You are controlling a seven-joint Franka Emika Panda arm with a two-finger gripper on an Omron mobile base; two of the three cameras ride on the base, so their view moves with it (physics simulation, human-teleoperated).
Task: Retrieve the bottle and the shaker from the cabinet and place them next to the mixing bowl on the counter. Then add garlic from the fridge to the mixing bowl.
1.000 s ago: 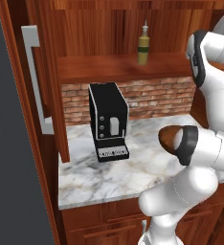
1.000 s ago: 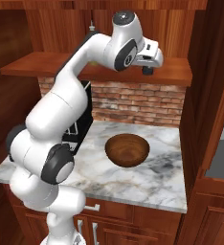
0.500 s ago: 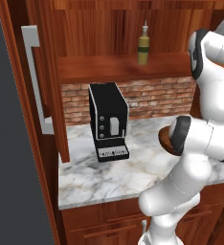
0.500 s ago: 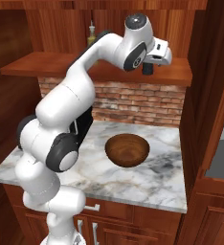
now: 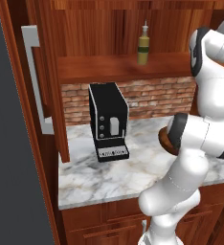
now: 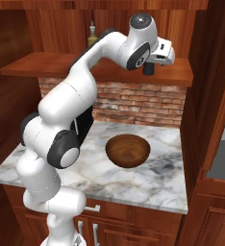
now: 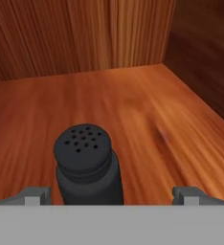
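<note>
A dark shaker (image 7: 87,165) with a perforated top stands on the wooden cabinet shelf (image 7: 147,110). My gripper (image 7: 113,194) is open; the shaker sits between the fingertips (image 7: 37,194), left of the middle, untouched. From the right base the shaker (image 6: 148,69) shows under the gripper (image 6: 153,61) near the shelf's right end. The olive bottle (image 5: 143,45) (image 6: 92,34) stands further left on the same shelf. The brown mixing bowl (image 6: 128,150) rests on the marble counter (image 6: 157,178) below; my arm partly hides the bowl (image 5: 163,139) from the left base.
A black coffee machine (image 5: 108,119) stands on the counter against the brick wall. The open cabinet door (image 5: 42,81) with its grey handle hangs at the left. A tall wooden panel (image 6: 206,86) closes off the shelf on the right.
My hand has shifted to the right along the shelf, over the shaker. Bottle and bowl have stayed put.
</note>
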